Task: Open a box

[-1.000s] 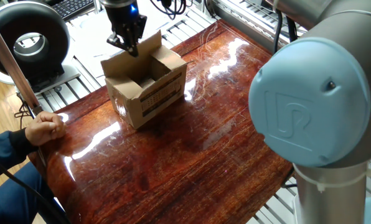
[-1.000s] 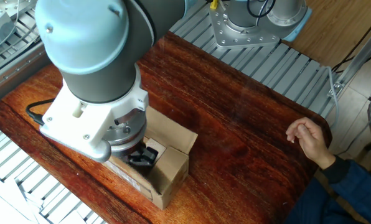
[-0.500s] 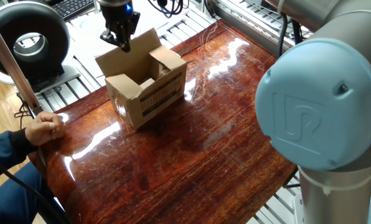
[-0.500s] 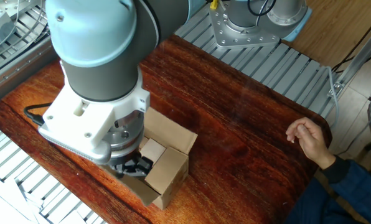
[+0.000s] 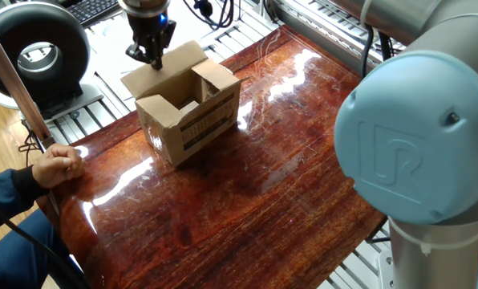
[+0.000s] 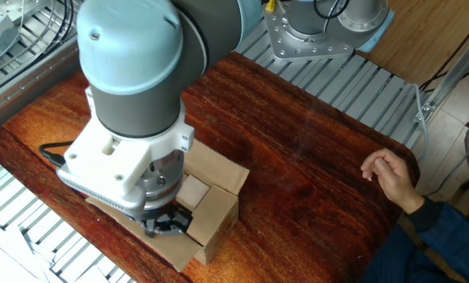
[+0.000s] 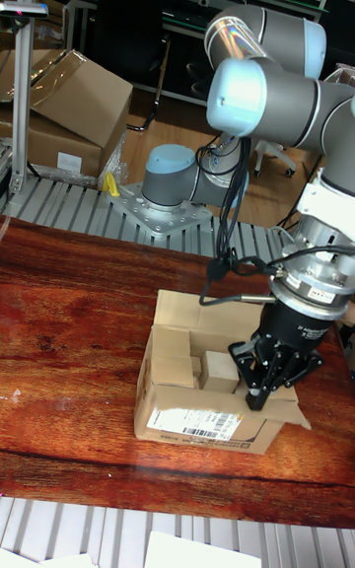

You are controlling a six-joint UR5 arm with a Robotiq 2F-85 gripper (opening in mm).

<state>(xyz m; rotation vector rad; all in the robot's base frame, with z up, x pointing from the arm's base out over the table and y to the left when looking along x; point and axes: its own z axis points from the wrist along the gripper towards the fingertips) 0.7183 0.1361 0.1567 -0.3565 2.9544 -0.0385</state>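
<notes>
The small brown cardboard box [image 5: 192, 112] stands on the dark wooden table [image 5: 263, 185] with its top flaps spread and its inside showing. A black printed label [image 5: 208, 123] is on its long side. My gripper [image 5: 151, 56] is at the far long flap [image 5: 160, 71], fingertips together and pressing on the flap, which leans outward. In the other fixed view the gripper [image 6: 165, 227] is low over the box [image 6: 216, 206], whose near flap [image 6: 168, 248] is folded out. The tall fixed view shows the gripper [image 7: 258, 392] at the right end of the box [image 7: 197, 386].
A person's hand [image 5: 58, 165] rests on the table's left edge, also visible as a hand [image 6: 389, 177] at the right. A black round fan housing [image 5: 37, 50] stands behind the table. The arm's large blue-grey joint [image 5: 415, 152] fills the near right. Big cartons [image 7: 64, 114] lie in the background.
My gripper has moved outward, away from the box's middle, and the long flap under it has swung from nearly upright to leaning further out. The box and the person's hand have stayed put.
</notes>
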